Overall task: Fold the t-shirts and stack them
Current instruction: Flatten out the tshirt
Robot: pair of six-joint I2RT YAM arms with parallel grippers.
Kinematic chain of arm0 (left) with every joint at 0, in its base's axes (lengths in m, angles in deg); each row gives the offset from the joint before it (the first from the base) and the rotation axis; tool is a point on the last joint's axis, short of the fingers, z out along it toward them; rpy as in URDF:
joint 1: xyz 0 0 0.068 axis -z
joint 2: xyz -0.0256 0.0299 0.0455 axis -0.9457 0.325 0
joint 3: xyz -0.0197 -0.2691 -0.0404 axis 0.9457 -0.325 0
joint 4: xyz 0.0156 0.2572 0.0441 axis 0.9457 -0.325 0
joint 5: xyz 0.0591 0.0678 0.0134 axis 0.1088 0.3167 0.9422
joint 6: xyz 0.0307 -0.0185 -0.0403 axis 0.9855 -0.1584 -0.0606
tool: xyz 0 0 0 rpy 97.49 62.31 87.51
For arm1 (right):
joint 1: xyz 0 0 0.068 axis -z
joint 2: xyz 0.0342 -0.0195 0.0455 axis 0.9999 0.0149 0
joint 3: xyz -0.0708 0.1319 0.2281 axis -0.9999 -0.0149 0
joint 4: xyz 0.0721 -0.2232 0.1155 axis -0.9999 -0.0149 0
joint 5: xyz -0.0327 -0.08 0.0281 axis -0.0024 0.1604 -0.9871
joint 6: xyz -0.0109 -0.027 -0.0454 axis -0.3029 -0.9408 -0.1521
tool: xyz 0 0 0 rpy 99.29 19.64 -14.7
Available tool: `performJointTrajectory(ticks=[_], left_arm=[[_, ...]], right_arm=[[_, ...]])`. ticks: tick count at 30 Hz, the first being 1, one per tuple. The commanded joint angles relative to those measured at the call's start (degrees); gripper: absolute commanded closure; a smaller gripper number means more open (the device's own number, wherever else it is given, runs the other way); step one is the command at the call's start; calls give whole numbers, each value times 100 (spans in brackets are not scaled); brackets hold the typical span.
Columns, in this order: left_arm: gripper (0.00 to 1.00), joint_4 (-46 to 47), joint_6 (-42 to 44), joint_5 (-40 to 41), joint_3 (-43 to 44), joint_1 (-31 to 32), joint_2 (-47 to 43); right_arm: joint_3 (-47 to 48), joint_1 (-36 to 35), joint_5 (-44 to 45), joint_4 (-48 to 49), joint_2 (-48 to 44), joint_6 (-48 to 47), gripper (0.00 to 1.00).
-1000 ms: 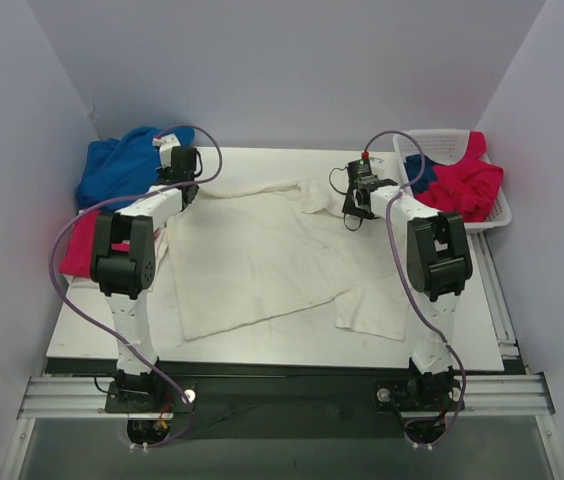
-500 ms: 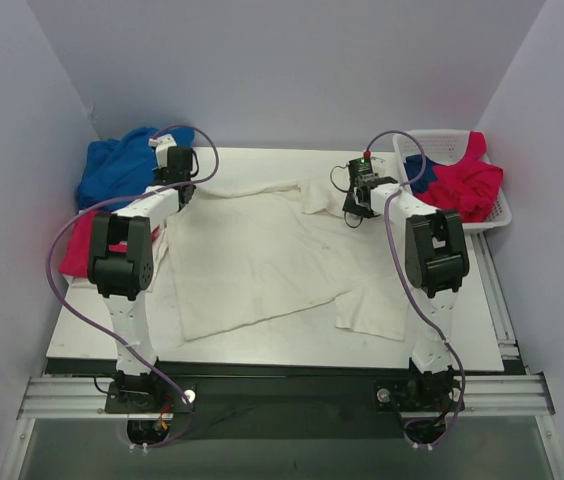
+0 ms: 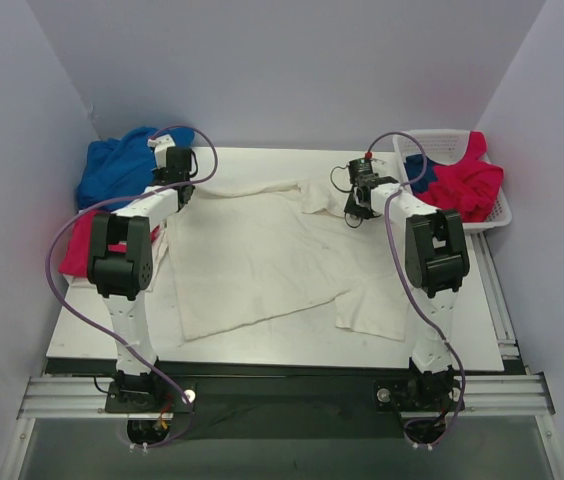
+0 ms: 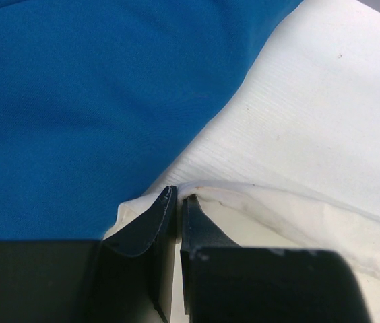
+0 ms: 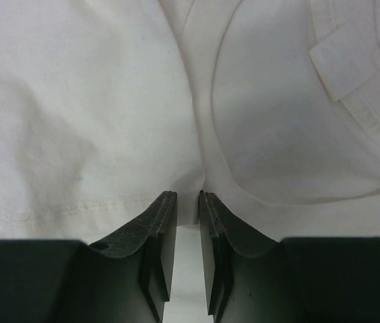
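jaws at right have narrowed onto cream shirt [image 3: 262, 260]; left jaws stay clamped on it.

Far-R corner: basket [image 3: 440, 136]; far-L: blue shirt [image 3: 117, 170] heap.

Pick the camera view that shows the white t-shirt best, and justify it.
Top external: the white t-shirt lies spread across the table, its outline mostly visible. Left wrist shows only an edge pinched in the fingers beside the blue t-shirt; right wrist only a close patch near the collar.
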Motion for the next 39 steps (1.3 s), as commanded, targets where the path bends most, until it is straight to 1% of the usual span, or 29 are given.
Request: performJointTrajectory(ticks=[1, 4, 5, 6, 12, 20, 27, 33, 39], left_arm=[[100, 203, -73, -47, -48, -50, -384], [100, 203, -73, -65, -56, -50, -393], [100, 203, -73, -56, -56, -41, -393], [100, 194, -64, -56, -56, -49, -402], [100, 185, -64, -82, -83, -41, -463], [100, 168, -91, -144, -162, -41, -630], [100, 142, -108, -153, -250, -50, -762], [100, 36, -64, -126, -250, -41, -1078], [100, -253, 58, -170, -109, -49, -1780]], right_arm=[[22, 31, 22, -211, 77, 122, 79], [48, 40, -5, -246, 103, 148, 88], [57, 40, -5, -263, 103, 148, 95], [65, 40, -13, -264, 86, 157, 100], [48, 75, 162, -272, -169, 96, 100], [-5, 83, 548, -272, -1021, -115, 100], [-84, 83, 646, -246, -1628, -221, 100], [-163, 83, 786, -150, -2102, -326, 100], [-189, 83, 865, 53, -2691, -458, 100]])
